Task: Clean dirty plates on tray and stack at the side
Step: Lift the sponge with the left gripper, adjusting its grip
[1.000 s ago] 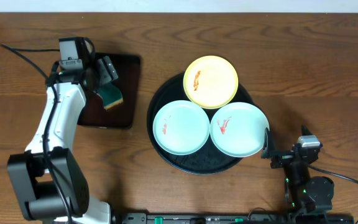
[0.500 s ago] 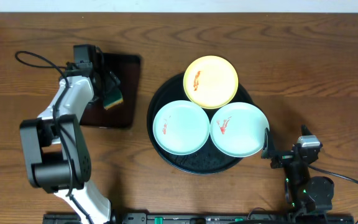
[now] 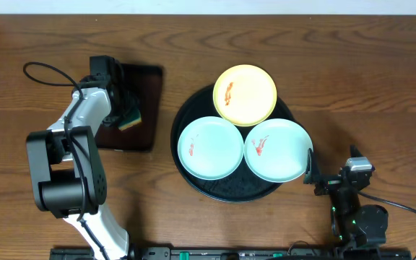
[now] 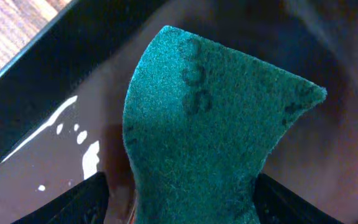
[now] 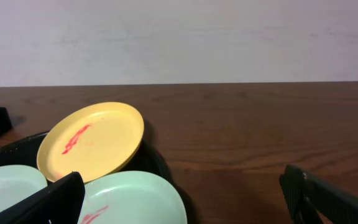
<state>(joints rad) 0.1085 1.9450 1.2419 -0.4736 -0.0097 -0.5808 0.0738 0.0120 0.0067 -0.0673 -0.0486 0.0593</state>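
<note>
Three plates lie on the round black tray (image 3: 230, 192): a pale yellow plate (image 3: 245, 94) at the back and two pale blue plates (image 3: 210, 148) (image 3: 279, 149) in front, each with a red smear. My left gripper (image 3: 125, 108) is down over a green sponge (image 3: 130, 118) on the brown rectangular tray (image 3: 144, 83). In the left wrist view the sponge (image 4: 210, 124) fills the space between the open fingers (image 4: 82, 202), the right one at its edge. My right gripper (image 3: 310, 167) rests open by the black tray's right rim, nothing between its fingers (image 5: 61, 199).
The right wrist view shows the yellow plate (image 5: 92, 140) tilted on the black tray's rim (image 5: 157, 158), with bare wooden table to the right. A black cable (image 3: 45, 68) loops behind the left arm. A pale wall edges the table's far side.
The left arm has folded in and its wrist has come down over the sponge, jaws narrowing a little around it. The plates and the right arm have not moved.
</note>
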